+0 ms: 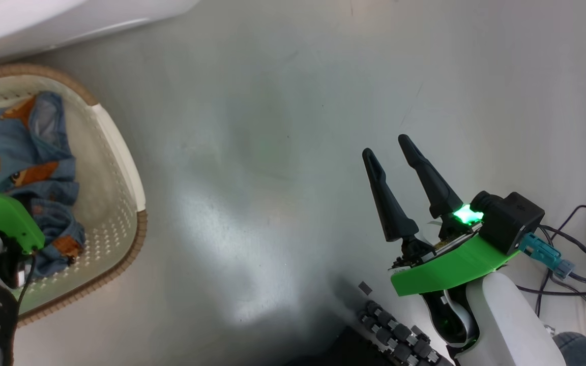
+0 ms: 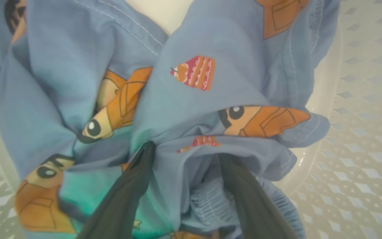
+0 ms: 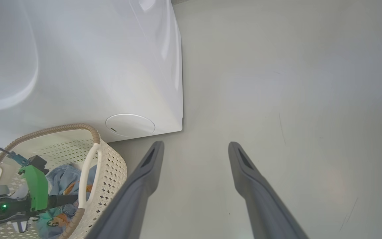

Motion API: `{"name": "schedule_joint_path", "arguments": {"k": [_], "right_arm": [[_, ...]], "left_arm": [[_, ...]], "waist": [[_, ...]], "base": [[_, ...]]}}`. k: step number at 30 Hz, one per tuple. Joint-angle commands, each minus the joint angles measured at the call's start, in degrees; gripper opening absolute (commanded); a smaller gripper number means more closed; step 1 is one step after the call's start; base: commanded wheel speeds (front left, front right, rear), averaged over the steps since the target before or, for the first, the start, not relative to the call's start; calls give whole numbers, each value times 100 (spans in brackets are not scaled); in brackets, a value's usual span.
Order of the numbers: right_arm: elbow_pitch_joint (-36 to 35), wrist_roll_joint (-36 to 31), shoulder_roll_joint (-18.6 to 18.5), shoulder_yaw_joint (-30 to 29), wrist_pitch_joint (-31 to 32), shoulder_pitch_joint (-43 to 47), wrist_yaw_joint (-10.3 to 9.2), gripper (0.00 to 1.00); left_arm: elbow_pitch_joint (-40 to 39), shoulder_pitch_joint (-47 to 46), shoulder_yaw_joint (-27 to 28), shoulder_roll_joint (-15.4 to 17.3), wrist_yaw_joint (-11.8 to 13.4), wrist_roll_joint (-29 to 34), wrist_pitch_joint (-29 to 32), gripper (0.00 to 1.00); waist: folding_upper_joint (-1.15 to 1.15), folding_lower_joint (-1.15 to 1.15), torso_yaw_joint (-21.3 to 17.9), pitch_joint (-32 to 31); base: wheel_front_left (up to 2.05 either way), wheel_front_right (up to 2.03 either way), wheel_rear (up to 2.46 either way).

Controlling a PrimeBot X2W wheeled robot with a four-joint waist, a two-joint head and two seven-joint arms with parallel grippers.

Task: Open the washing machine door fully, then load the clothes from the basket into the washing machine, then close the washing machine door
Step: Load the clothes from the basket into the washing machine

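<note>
On the grey floor (image 1: 283,152), just beside the bottom front edge of the big white washing machine (image 3: 95,66): the basket (image 1: 120,152), cream with lots of small holes and a brown rim; inside it, the clothes (image 1: 13,152), blue with orange cartoon faces and little cakes, all bunched up; deep in that heap, the left gripper (image 2: 184,152), dark fingers (image 2: 128,186) apart, tips poked into the cloth, a fat fold of blue between them, not squeezed flat; well away from the basket, the right gripper (image 1: 387,145), up over the floor, fingers spread wide, holding nothing; on its wrist, a green light (image 1: 468,214); near the floor's right edge, some dark cables (image 1: 583,239).
</note>
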Motion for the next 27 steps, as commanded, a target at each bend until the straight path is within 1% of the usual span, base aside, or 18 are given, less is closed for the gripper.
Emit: {"name": "schedule_joint_path", "arguments": {"k": [1, 20, 21, 23, 24, 25, 26, 27], "right_arm": [[-121, 55, -10, 84, -68, 99, 9, 100], [-206, 2, -10, 17, -68, 24, 9, 100], [-211, -2, -9, 11, -68, 24, 9, 100], [-220, -12, -9, -2, -68, 28, 9, 100], [-223, -18, -9, -9, -68, 29, 9, 100], [-222, -24, -9, -13, -68, 29, 9, 100], [-219, -28, -9, -15, -68, 26, 9, 100], [-215, -31, -9, -15, -68, 21, 9, 100]], "left_arm": [[2, 54, 70, 215, -10, -12, -69, 100], [146, -314, -101, 273, -38, 3, -305, 100], [155, -322, -111, 268, -41, 2, -319, 95], [173, -338, -124, 254, -50, -7, -348, 81], [183, -345, -132, 247, -57, -11, -356, 66], [193, -352, -139, 239, -66, -16, -363, 55], [203, -356, -146, 232, -74, -21, -374, 45], [212, -357, -152, 224, -81, -27, -384, 33]], "waist": [[0, 0, -39, 83], [0, 0, -83, 480], [0, 0, -78, 487], [0, 0, -66, 501], [0, 0, -61, 506], [0, 0, -56, 511], [0, 0, -52, 513], [0, 0, -50, 513]], "base": [[0, 0, 0], [0, 0, 0], [0, 0, 0], [0, 0, 0], [0, 0, 0], [0, 0, 0], [0, 0, 0], [0, 0, 0]]}}
